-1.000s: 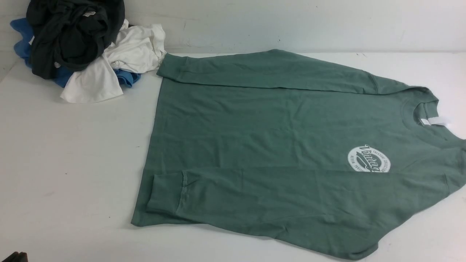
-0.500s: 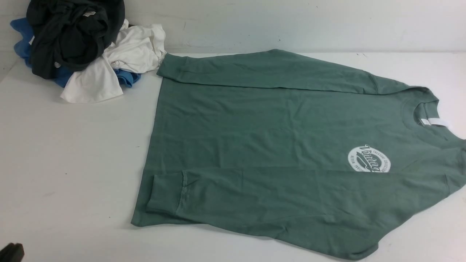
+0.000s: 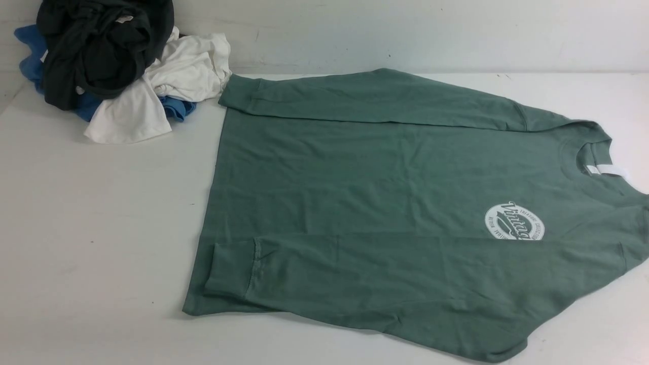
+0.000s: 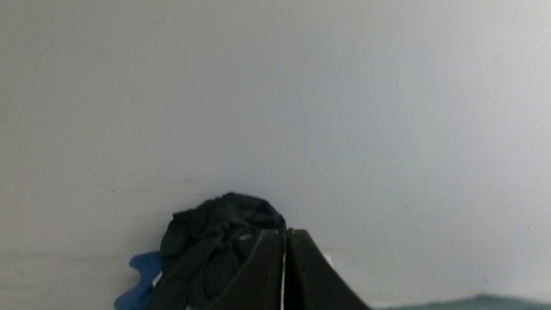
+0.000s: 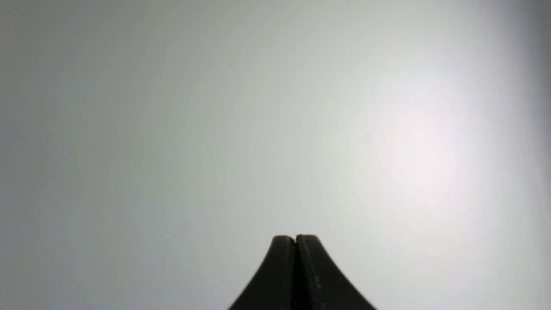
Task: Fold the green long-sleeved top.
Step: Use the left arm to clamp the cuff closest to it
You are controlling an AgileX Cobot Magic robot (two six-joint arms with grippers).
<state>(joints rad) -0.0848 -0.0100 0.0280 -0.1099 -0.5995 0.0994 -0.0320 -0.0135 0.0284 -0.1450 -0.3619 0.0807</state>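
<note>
At the far left of the table (image 3: 91, 228), a black garment (image 3: 96, 50) is heaped on a white garment (image 3: 172, 76) and a blue garment (image 3: 178, 108). The green long-sleeved top (image 3: 385, 203) is spread flat from the centre to the right edge, neck rightward, with both sleeves laid along its body. The left gripper (image 4: 285, 236) and the right gripper (image 5: 295, 239) are each seen with jaws pressed together, nothing held.

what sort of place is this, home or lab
Likely a lab test bench, not a home: a white table, a blank white wall, and a green top laid flat near a pile of clothes.
</note>
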